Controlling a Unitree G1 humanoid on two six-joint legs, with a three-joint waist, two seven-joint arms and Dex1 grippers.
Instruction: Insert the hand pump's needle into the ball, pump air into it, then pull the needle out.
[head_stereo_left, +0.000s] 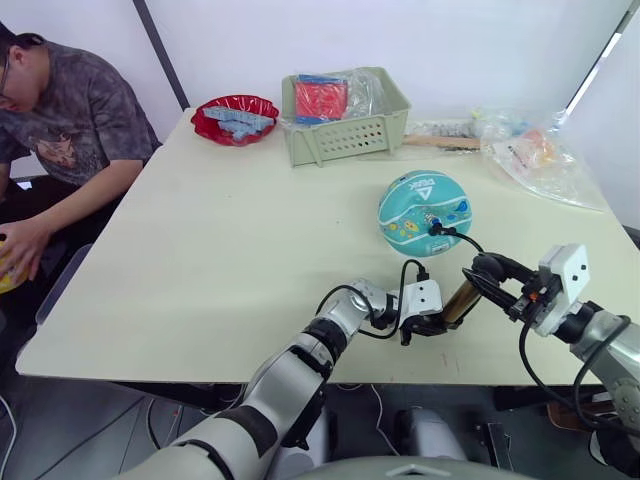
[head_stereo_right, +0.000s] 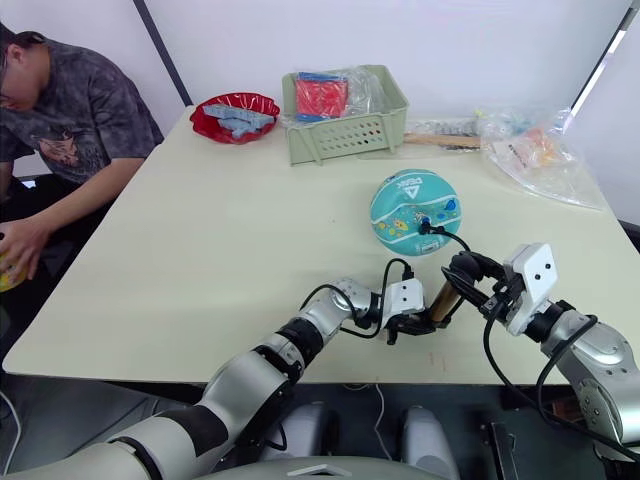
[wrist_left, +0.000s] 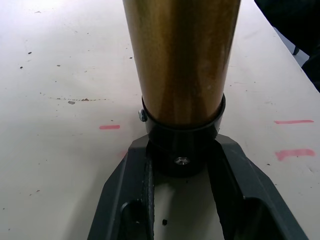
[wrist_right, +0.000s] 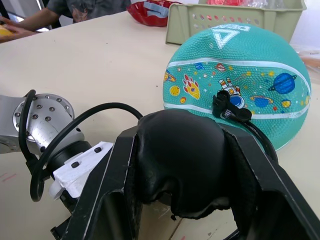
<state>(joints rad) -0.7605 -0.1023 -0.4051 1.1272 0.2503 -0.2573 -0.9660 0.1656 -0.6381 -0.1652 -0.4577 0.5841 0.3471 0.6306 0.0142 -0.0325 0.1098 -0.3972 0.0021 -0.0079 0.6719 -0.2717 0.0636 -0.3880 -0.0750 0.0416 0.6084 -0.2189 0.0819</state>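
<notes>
Two grippers shared one hand pump (head_stereo_left: 460, 300) over the near edge of the table (head_stereo_left: 220, 260) as a person (head_stereo_left: 60, 120) sat at its left side. The teal ball (head_stereo_left: 424, 212) rested on the table just beyond the pump, the black fitting of the needle (wrist_right: 227, 106) pressed against its side and the thin hose (head_stereo_left: 462, 238) curving back to the pump. The left gripper (head_stereo_left: 420, 318) was clamped on the black end cap at the base of the gold tube, and the right gripper (head_stereo_left: 500, 280) was closed around the black handle at the other end. Pumping appeared to be the step in hand. To do it well, the left gripper would likely need to hold the barrel steady while the right drove the handle straight along the tube's axis, keeping slack in the hose so that no stroke tugged the needle loose or rolled the ball away.
</notes>
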